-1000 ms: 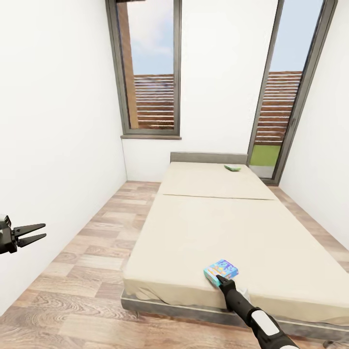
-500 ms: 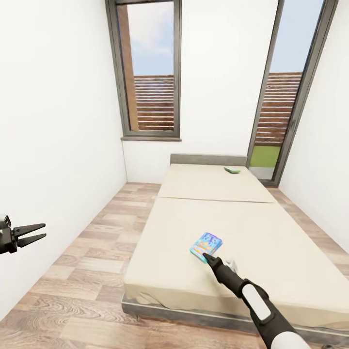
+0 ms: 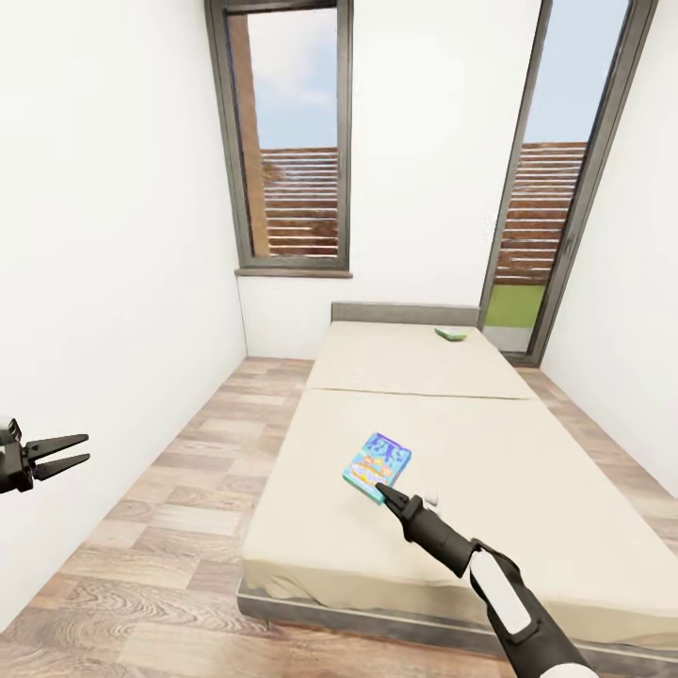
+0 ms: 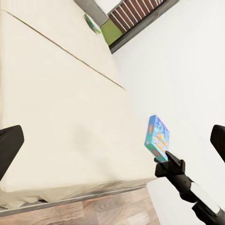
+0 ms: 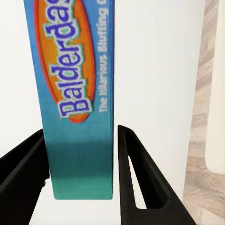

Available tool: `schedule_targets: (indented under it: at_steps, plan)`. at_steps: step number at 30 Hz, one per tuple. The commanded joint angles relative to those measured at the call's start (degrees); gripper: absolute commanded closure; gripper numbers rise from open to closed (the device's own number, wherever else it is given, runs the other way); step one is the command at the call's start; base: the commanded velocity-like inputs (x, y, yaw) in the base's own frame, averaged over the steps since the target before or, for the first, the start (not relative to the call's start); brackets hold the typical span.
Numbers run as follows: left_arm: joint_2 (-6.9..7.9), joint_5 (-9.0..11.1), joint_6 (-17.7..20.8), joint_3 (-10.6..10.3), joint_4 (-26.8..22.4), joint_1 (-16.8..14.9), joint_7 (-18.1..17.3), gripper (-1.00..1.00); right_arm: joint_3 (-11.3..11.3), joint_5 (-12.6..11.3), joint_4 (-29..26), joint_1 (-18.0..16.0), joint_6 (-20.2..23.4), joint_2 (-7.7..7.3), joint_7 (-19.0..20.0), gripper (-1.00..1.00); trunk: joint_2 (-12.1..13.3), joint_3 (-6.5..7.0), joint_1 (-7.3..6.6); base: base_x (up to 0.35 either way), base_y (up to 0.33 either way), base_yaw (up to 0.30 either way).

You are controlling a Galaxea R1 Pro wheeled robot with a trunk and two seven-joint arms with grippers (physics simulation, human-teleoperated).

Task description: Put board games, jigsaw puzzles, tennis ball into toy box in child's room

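Above the near half of the bed [image 3: 527,471], a blue board game [image 3: 377,467] is held clear of the beige mattress by the right tool [image 3: 384,493], whose two black fingers [image 5: 140,187] are clamped on the box's lower edge. On the box's narrow side, seen close in the right wrist view, the word "Balderdash" is printed in purple-blue on an orange oval. The box [image 4: 157,138] is tilted, with its printed face turned up toward the head camera. From the left wrist view it is seen at an angle against the white wall [image 4: 187,61], with the right arm [image 4: 192,190] reaching up beneath it.

A second board game [image 3: 452,332], small and green at this distance, lies flat on the far end of the mattress, near the grey headboard [image 3: 405,312] and toward the right-hand window [image 3: 556,188]. The mattress is divided by a seam across its width.

The left tool [image 3: 58,454] is held out over the wood-plank floor [image 3: 160,527], beside the left wall, well apart from the bed; its fingers are spread and nothing is between them. Two tall grey-framed windows are set in the far wall.
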Motion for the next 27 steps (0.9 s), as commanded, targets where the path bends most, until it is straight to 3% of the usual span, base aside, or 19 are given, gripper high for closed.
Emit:
schedule_targets:
  at_steps: [1,18,24,27]
  plan:
    - [0.01,-0.1,0.6,0.0,0.0,0.0,-0.3,-1.00,0.1,-0.5,0.0,0.0,0.3,-0.06,0.1,1.00,0.4,0.13,-0.23,0.000,0.000,0.000]
    - [-0.08,-0.1,0.6,-0.1,0.0,0.0,-0.3,-1.00,0.2,-0.4,0.1,0.1,-0.1,0.03,0.5,1.00,7.2,3.18,-3.97,0.000,0.000,0.000]
    - [-0.08,-0.1,0.6,-0.2,0.0,0.0,-0.3,-1.00,0.3,-0.3,-1.0,0.1,-0.1,0.20,-1.8,1.00,9.6,4.25,-5.28,0.000,0.000,0.000]
    - [-0.08,-0.1,0.6,-0.2,0.0,0.0,-0.3,-1.00,0.2,-0.4,-3.4,0.1,0.4,0.06,-6.3,1.00,10.8,4.79,-5.94,0.000,0.000,0.000]
